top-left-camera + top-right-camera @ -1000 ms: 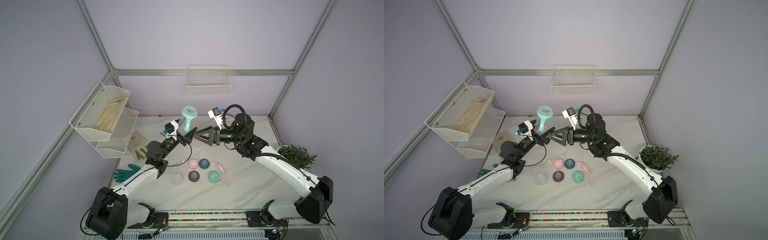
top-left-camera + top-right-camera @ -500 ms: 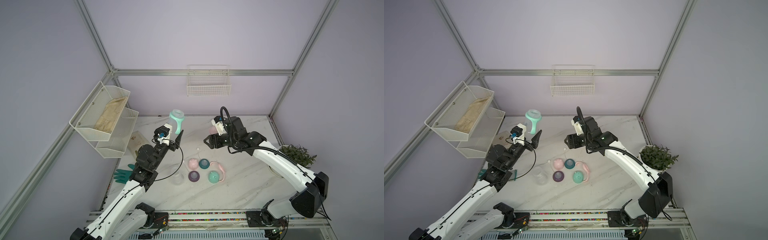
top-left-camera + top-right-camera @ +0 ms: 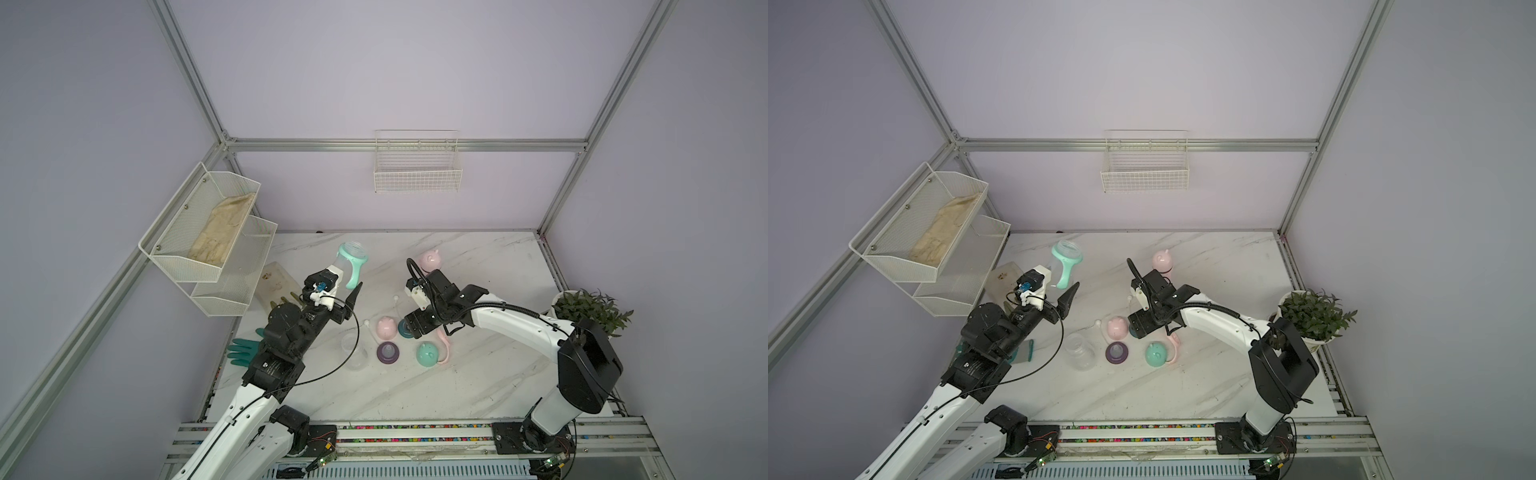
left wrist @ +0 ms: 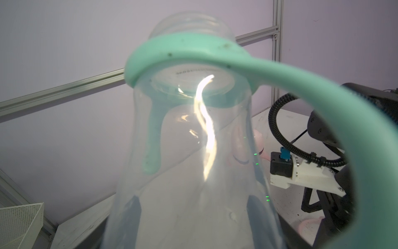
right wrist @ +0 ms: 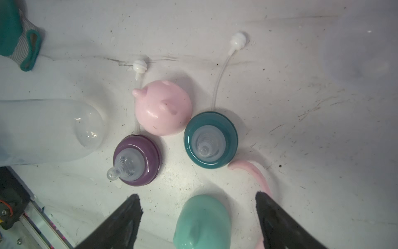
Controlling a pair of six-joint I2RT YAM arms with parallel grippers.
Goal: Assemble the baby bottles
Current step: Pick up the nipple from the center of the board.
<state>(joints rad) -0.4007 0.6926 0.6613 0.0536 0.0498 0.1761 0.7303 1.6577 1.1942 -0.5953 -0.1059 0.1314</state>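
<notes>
Collar pickup is, we judge, the step in hand. Our left gripper (image 3: 343, 286) is clamped on the lower body of the mint-handled bottle (image 4: 193, 151). It holds the bottle in the air, well apart from the teal collar (image 5: 211, 140), with the open mouth tilted upward. Our right gripper (image 5: 196, 196) hangs above the table (image 5: 301, 107) with its jaws spread wide, gripping nothing. It stands over the mint cap (image 5: 202, 222), just short of the teal collar.

The pink cap (image 5: 163, 107) stands just beside the teal collar, perhaps touching it. The purple collar (image 5: 137, 159) is near it, the pink handle ring (image 5: 256, 172) lies just beside it, and a bare bottle (image 5: 53, 129) stands upright well apart from it. A thin straw (image 5: 221, 71) runs out from the teal collar's rim, as far as we can tell.

To do this well, we should centre over the teal collar first and then come down straight. We should turn the jaws so that neither lands on the pink cap or the pink handle ring. We would grip the hard rim, not the soft nipple, and lift high enough that the straw hangs free. We would then feed the straw into the mint-handled bottle's mouth, with the left gripper holding that mouth level before any turning.
</notes>
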